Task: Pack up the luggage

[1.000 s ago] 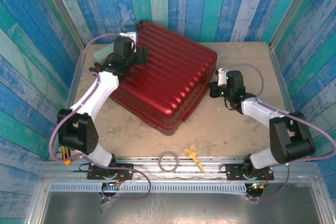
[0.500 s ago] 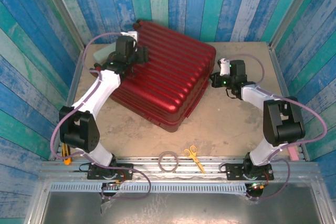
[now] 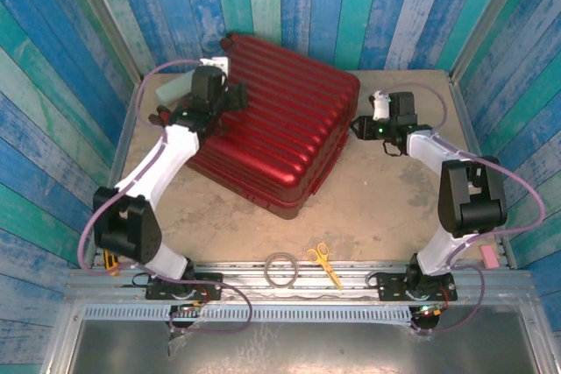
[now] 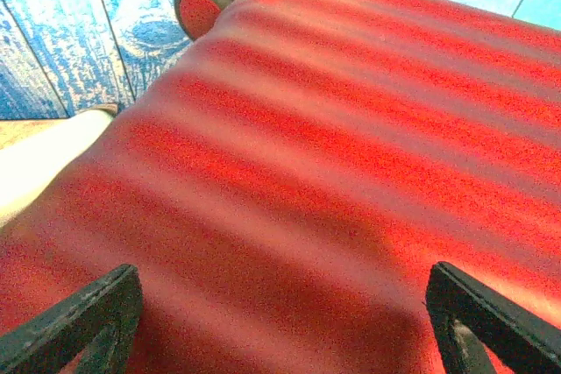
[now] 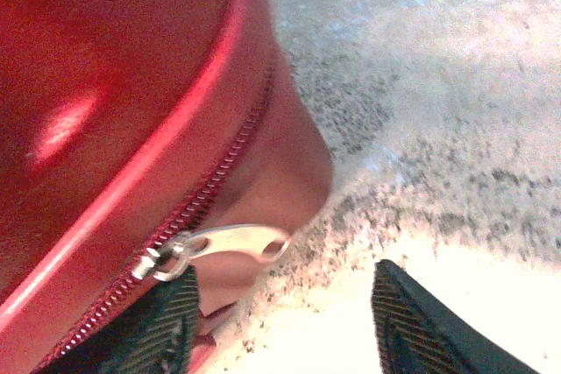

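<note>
The luggage [image 3: 279, 129] lay shut and flat on the table [image 3: 394, 208], ribbed shell up, set at an angle with 1 corner turned toward the right arm.

That corner is where the coming move would turn. In the right wrist view, the right gripper [image 5: 280, 291] had its 2 fingers spread apart and pinched nothing. The zipper pull [image 5: 230, 245] sat just beyond the fingertips, close above the finger at the left of that view and well clear of the other one. Its long axis ran nearly level across the view: slider end at the left on the zip track [image 5: 223, 177], free holed end pointing right toward the open gap. The track itself climbed diagonally around the rounded corner.

We judged that a pinch on the pull would need the fingers eased forward and shifted toward the slider side, since the tab lay ahead of the gap and not inside it. Whether the zip had reached its stop, we could not tell.

The left gripper [image 4: 280, 304] hung over the ribbed top (near the end with the wheels [image 4: 200, 6]), fingers spread wide and holding nothing. It was much the farther of the 2 from the pull.
</note>
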You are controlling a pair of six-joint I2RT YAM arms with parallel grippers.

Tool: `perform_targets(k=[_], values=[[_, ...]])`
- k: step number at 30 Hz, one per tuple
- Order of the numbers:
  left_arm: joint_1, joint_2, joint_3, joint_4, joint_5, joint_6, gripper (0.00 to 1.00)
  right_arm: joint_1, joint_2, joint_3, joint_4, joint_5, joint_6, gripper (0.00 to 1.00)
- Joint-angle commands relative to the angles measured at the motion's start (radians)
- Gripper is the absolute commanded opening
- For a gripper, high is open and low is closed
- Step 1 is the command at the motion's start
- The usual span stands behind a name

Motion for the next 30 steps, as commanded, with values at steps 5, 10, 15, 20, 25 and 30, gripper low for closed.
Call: perform_targets(k=[5, 10, 15, 20, 25, 30], values=[[-0.11, -0.367, -0.177, -0.046, -0.003, 0.083, 0.89, -0.03, -0.08, -0.048, -0.143, -0.135, 0.185, 0.58], [-0.227, -0.52, -0.285, -0.009, -0.142, -0.003, 0.87, 0.023, -0.063, -0.196, 0.127, -0.33, 0.382, 0.58], [-0.247, -0.694, -0.484, -0.084, -0.497, -0.387, 0.87, 0.069, 0.001, -0.224, 0.25, -0.353, 0.447, 0.58], [-0.247, -0.713, -0.627, -0.156, -0.625, -0.59, 0.92, 0.107, 0.075, -0.2, 0.256, -0.316, 0.458, 0.5], [-0.238, -0.521, -0.603, -0.146, -0.615, -0.652, 0.99, 0.15, 0.063, -0.2, 0.135, -0.191, 0.403, 0.26], [-0.035, -0.374, -0.665, 0.043, -0.37, -0.677, 0.98, 0.205, -0.023, -0.299, 0.108, -0.058, 0.389, 0.04]])
